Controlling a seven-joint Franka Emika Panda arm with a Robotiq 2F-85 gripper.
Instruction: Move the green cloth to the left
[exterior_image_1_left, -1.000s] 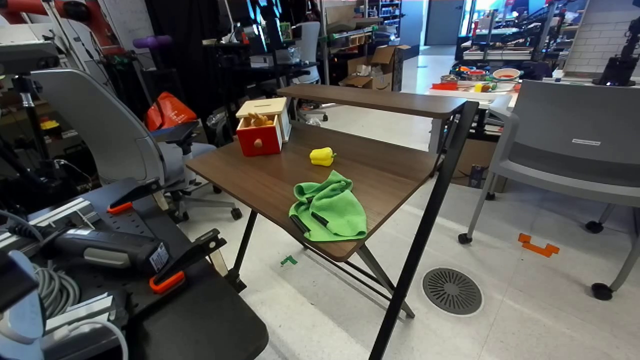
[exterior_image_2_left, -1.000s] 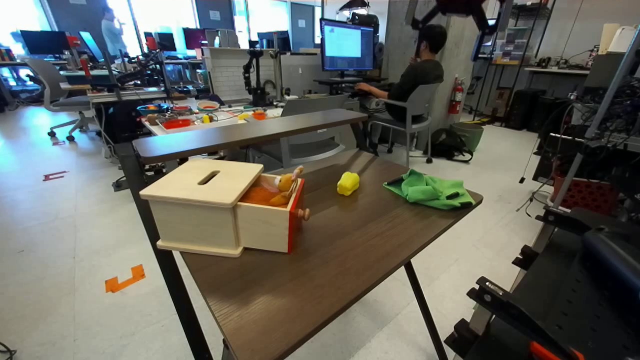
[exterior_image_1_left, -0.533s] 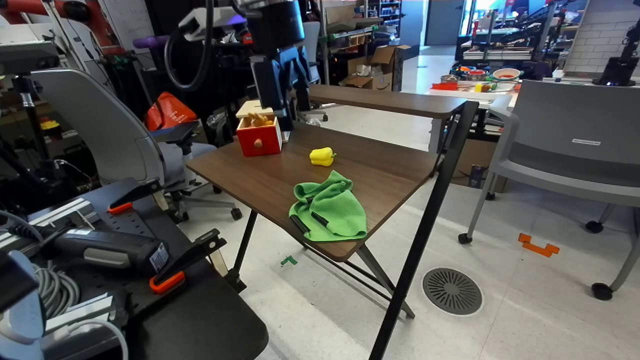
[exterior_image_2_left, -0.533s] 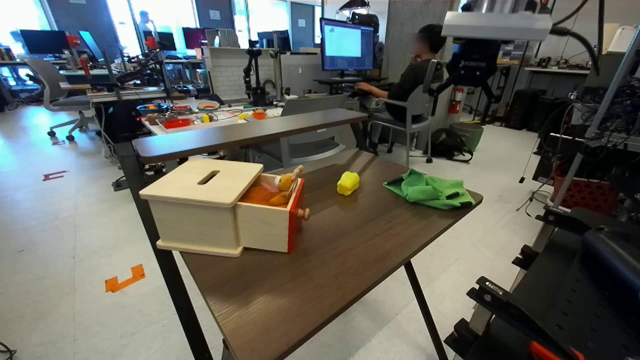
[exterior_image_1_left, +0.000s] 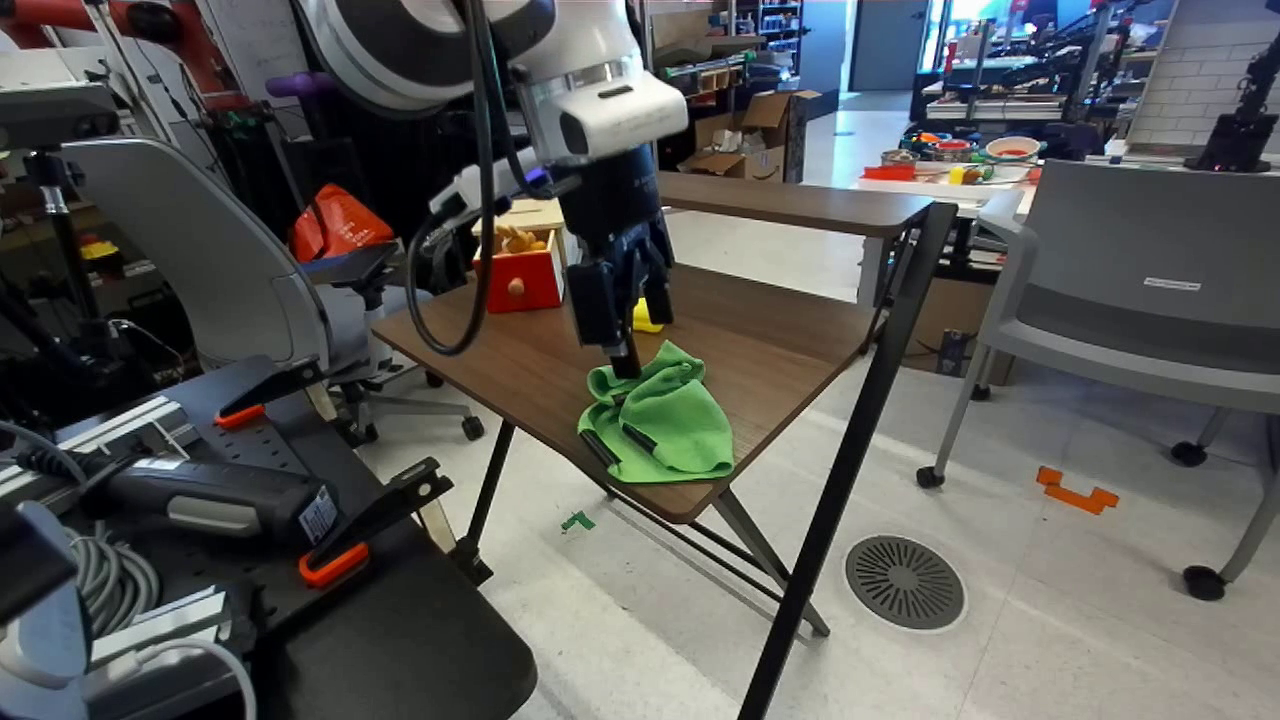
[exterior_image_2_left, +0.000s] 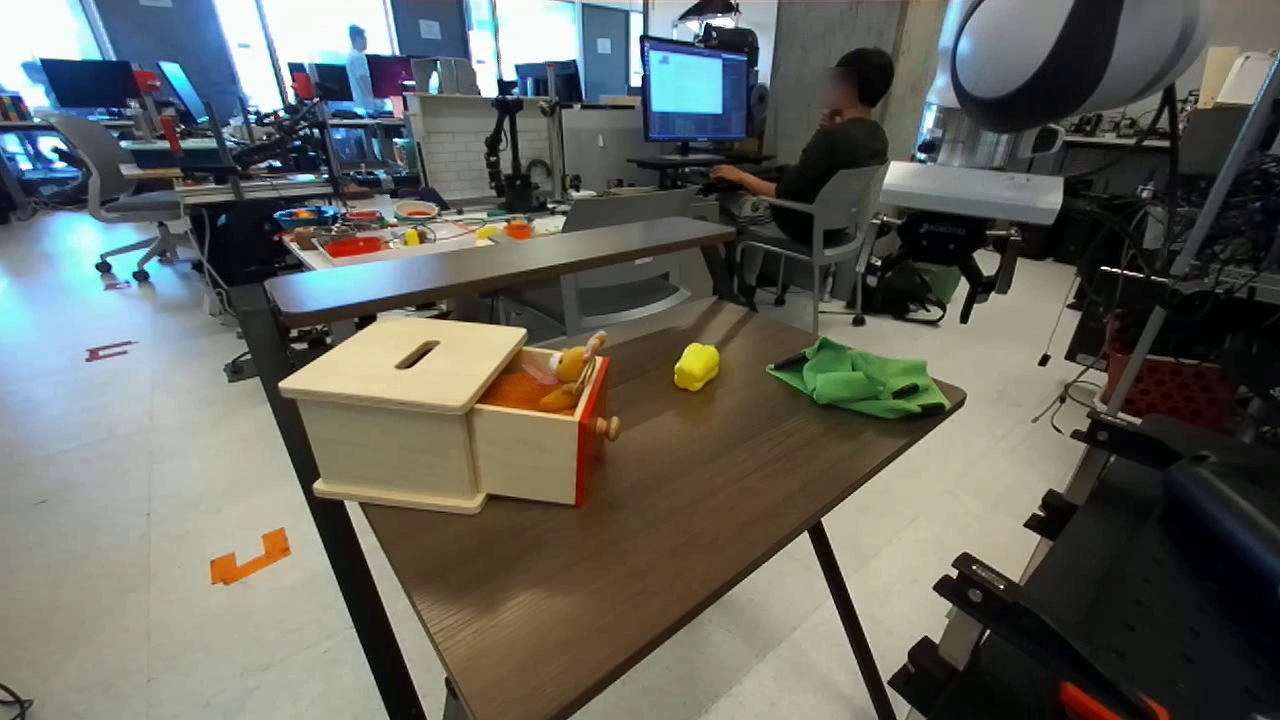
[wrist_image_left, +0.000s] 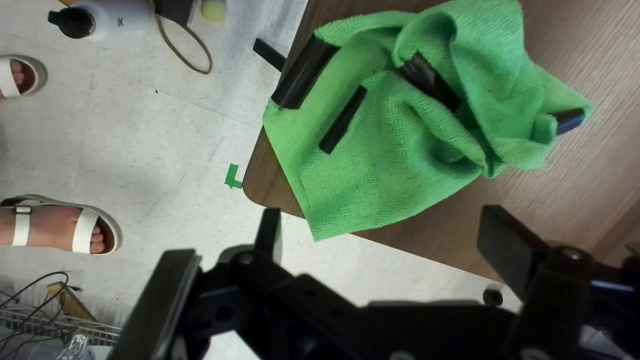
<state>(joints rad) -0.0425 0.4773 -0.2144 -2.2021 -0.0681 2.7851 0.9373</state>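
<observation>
on tbl (exterior_image_2_left: 670, 480) — grn cloth (wrist_image_left: 390, 155), rumpled, w/ blk strips (wrist_image_left: 343, 120)

On one table (exterior_image_2_left: 700, 510) there are one green cloth (wrist_image_left: 390, 150), one yellow pepper (exterior_image_2_left: 697, 367) and one wooden box (exterior_image_2_left: 395, 440), the box with one drawer (exterior_image_2_left: 528, 455) and one knob (exterior_image_2_left: 607, 428); how many soft toys (exterior_image_2_left: 575, 368) sit in that drawer cannot be told. Four dark strips (wrist_image_left: 342, 120) show on the cloth in the wrist view. One robot arm (exterior_image_1_left: 620, 115) carries one gripper (wrist_image_left: 382, 227) with two fingers (wrist_image_left: 510, 250). In an exterior view two people (exterior_image_2_left: 835, 170) appear, one seated at right, one standing far left. The wrist view has two sandalled feet (wrist_image_left: 50, 226) and one white bottle (wrist_image_left: 117, 20) at left; an exterior view, two black clamps (exterior_image_1_left: 385, 512) near left and one round drain (exterior_image_1_left: 905, 582) at right.
</observation>
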